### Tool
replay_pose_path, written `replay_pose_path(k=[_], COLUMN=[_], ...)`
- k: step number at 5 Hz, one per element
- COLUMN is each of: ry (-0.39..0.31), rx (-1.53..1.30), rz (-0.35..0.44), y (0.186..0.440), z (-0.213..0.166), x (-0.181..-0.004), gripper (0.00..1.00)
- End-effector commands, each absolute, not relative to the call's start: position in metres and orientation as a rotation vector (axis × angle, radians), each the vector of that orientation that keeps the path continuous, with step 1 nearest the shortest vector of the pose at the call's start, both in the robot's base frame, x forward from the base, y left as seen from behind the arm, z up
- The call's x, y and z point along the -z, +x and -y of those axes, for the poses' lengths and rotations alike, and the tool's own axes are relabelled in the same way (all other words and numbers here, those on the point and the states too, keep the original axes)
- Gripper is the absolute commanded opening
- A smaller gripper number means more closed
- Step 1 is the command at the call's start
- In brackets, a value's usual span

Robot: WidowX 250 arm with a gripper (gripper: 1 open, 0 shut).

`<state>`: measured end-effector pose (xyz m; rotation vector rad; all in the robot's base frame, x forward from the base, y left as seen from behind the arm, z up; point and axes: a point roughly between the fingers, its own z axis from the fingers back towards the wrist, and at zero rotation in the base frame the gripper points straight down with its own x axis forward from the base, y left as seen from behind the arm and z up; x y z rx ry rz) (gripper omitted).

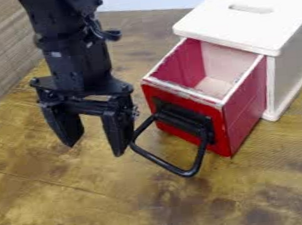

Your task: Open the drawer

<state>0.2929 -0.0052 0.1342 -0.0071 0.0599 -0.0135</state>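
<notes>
One drawer [236, 74], red, stands open from one white cabinet [254, 19] at right on the desk [87, 191]. One black wire handle [184, 169] on its near side. Two fingers [119, 128], spread apart, released, left of the handle.

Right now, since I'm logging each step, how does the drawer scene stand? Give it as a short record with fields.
drawer: red, pulled out, pale inside
handle: black wire loop on the drawer's front
cabinet: white box with a slot in its top
hand: black, fingers apart, beside the handle; contact with it unclear
surface: wood-look tabletop
drawer contents: none visible
</notes>
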Motion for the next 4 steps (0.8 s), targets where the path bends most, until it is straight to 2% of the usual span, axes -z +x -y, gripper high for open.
replay_pose_path(k=[1,4], ry=[-0.008,0.016], rx=[-0.028,0.001], rz=[-0.063,-0.044], y=[0.294,0.299], z=[0.011,0.014], x=[-0.132,-0.107], gripper=[1.00,1.00])
